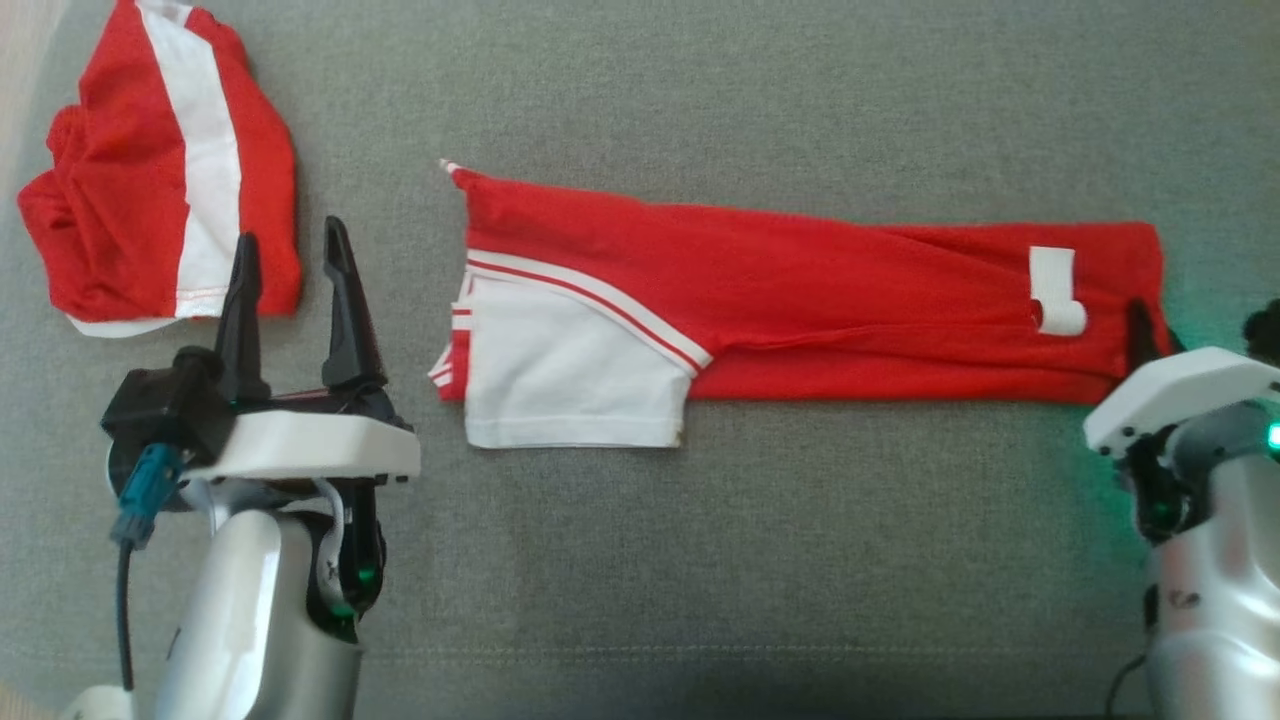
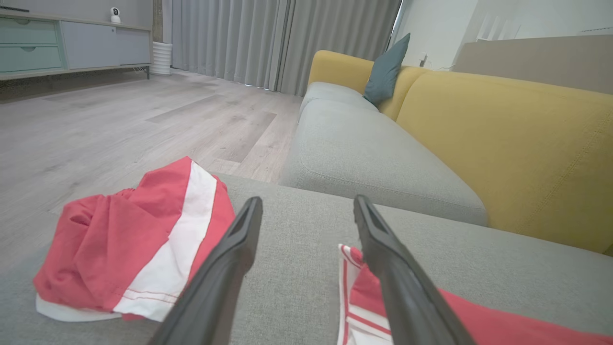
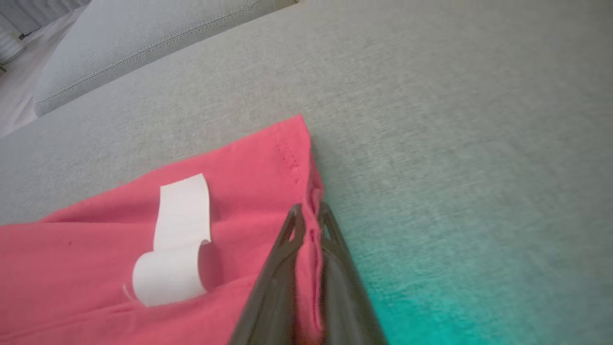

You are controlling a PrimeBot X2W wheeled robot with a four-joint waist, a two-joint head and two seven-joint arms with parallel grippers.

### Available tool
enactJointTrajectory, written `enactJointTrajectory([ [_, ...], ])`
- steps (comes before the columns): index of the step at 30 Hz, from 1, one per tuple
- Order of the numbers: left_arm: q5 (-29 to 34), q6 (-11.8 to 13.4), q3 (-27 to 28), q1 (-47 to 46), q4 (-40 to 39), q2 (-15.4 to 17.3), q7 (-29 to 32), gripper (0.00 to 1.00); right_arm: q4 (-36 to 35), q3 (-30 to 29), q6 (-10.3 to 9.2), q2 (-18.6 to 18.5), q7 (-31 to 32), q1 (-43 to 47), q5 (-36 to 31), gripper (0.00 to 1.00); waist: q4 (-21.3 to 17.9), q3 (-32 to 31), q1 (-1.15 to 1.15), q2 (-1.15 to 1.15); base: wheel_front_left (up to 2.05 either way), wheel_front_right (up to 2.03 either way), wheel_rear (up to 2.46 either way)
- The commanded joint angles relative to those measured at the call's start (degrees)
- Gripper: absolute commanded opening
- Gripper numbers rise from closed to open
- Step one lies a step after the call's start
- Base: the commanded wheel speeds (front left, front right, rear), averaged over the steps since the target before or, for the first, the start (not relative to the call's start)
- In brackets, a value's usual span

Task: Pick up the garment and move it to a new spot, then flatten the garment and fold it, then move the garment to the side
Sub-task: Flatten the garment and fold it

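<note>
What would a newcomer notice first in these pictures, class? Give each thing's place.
A long red shirt lies folded into a strip across the grey couch, white sleeve at its left end. The right hand is shut on its right edge, beside a white label. A crumpled red-and-white cloth sits at the far left, beyond the open left hand.
</note>
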Motion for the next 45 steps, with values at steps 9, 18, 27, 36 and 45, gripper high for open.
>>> enactJointTrajectory([
  [9,0.45,-0.34,2.62,-0.8,-1.67,0.46,-0.69,1.0,-2.47,-7.1,0.37,-7.47,-2.02,-0.4,-5.71,0.0,-0.14,-2.82,0.0,0.0,0.0,0.0,0.0],
  [18,-0.44,-0.12,2.66,1.41,-1.39,0.46,-0.69,1.0,-5.15,-14.51,0.37,-5.86,-3.59,-3.26,-19.65,0.0,-0.18,-6.29,0.0,0.0,0.0,0.0,0.0],
  [27,-1.27,0.43,2.54,4.76,-1.2,0.46,-0.69,1.0,-11.71,-2.27,0.37,1.63,4.26,-3.27,-9.86,0.0,-1.07,-10.67,0.0,0.0,0.0,0.0,0.0],
  [36,-1.66,0.78,1.55,5.51,-1.5,0.46,-0.69,1.0,-17.27,19.28,0.37,1.95,7.94,1.29,17.19,0.0,-0.63,-11.42,0.0,0.0,0.0,0.0,0.0],
  [45,-2.03,0.82,-0.16,5.54,-0.88,0.46,-0.69,1.0,-8.66,31.84,0.37,1.96,-2.24,0.57,29.94,0.0,1.59,-10.9,0.0,0.0,0.0,0.0,0.0],
])
